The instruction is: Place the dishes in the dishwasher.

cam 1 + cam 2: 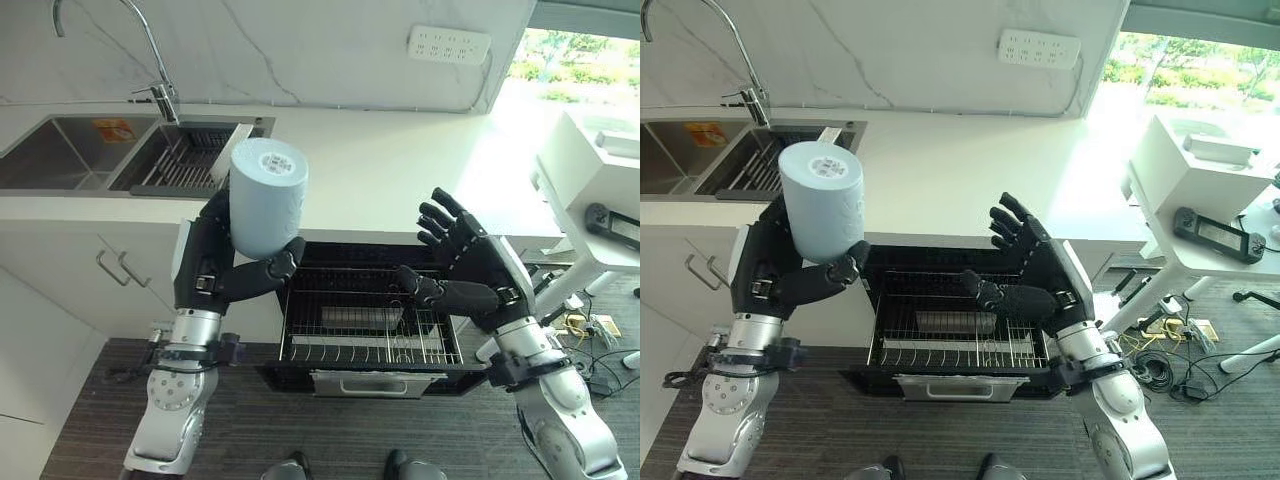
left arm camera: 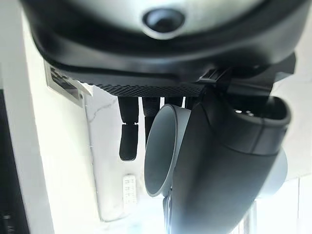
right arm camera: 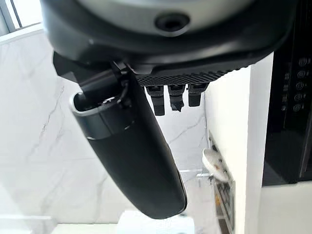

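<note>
The white worktop (image 1: 400, 160) runs across the far side, with a sink (image 1: 120, 155) on the far left. Below it, in the middle, the dishwasher (image 1: 365, 375) is open and its wire rack (image 1: 370, 325) is pulled out toward the near side. The rack looks almost bare.

The left hand (image 1: 215, 265) is up on the left, above and just left of the rack. Its fingers and thumb are curled around a pale blue cup (image 1: 266, 195). The cup is upside down, with its flat bottom on top and a bit tilted. It is held low, near its rim.

The right hand (image 1: 470, 270) floats over the right side of the rack. Its fingers are spread wide and it holds nothing.

The cup looks stiff, smooth and light. It may slip, and it could crack if dropped. A firm hold around its sides is best.
</note>
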